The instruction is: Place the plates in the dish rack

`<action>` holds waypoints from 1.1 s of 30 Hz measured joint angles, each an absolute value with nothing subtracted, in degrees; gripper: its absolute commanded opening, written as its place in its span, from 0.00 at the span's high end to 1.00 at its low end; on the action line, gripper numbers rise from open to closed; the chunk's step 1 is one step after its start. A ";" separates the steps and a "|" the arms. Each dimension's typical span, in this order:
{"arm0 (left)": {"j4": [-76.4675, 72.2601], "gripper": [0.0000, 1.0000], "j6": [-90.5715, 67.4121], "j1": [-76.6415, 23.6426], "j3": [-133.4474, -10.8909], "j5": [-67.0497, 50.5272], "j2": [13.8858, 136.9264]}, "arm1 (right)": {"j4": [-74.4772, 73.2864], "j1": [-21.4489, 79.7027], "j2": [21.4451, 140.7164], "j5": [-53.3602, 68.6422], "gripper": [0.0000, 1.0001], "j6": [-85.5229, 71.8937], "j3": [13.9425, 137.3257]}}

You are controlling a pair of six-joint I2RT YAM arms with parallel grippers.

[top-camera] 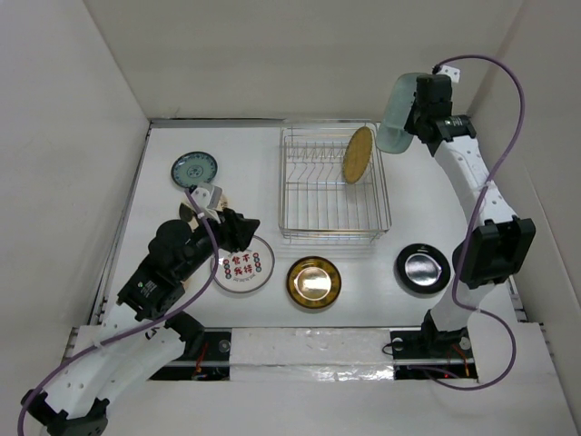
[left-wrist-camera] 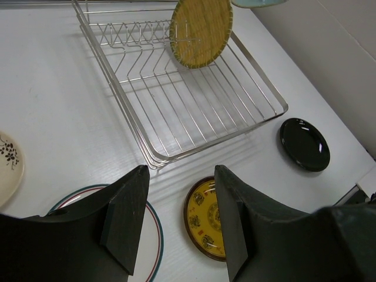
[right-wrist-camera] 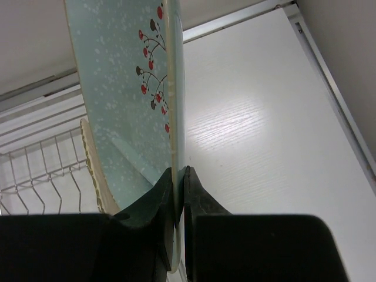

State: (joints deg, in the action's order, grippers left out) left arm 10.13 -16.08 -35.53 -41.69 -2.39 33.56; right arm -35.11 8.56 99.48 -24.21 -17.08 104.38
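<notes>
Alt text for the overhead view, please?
The right gripper holds a green plate beside a dish rack with a woven plate standing in it. The open left gripper hovers by a white plate; teal plate, gold plate and black plate lie nearby.

Red characters, one plate
The white plate (top-camera: 243, 265) beside the left gripper (top-camera: 247, 232) bears four red characters in two rows, too small to read.

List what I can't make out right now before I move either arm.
Cream plate: left wrist view, frame edge cuts it off; top view, left arm covers most.
White plate: left wrist view, left claw hides its centre.
Pale green plate: right wrist view, top edge cuts it; right claw covers its lower part.
</notes>
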 measured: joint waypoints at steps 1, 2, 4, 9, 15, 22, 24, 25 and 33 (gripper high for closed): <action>10.15 0.55 -16.08 -35.53 -41.69 -2.44 33.58 | -35.09 8.99 99.79 -24.62 1.00 -16.93 104.40; 10.15 0.55 -16.08 -35.53 -41.69 -2.44 33.58 | -35.07 9.28 100.18 -25.10 1.00 -16.64 104.40; 10.15 0.55 -16.08 -35.53 -41.69 -2.50 33.58 | -35.16 9.98 101.69 -26.00 1.00 -16.21 104.64; 10.13 0.55 -16.08 -35.53 -41.69 -2.52 33.58 | -36.10 12.51 107.39 -28.18 1.00 -13.78 106.19; 10.13 0.55 -16.08 -35.53 -41.69 -2.52 33.61 | -39.92 14.59 111.59 -28.40 1.00 -11.09 110.08; 10.13 0.55 -16.08 -35.53 -41.69 -2.68 33.78 | -46.76 14.94 111.59 -28.38 1.00 -8.54 114.45; 10.13 0.55 -16.08 -35.53 -41.69 -2.79 33.98 | -50.35 15.33 112.03 -28.25 1.00 -7.75 116.88; 10.13 0.55 -16.08 -35.53 -41.69 -2.83 34.00 | -52.36 15.53 112.42 -28.21 1.00 -7.33 118.74; 10.13 0.55 -16.10 -35.53 -41.69 -2.83 34.00 | -59.75 18.00 115.55 -28.75 1.00 -6.28 126.02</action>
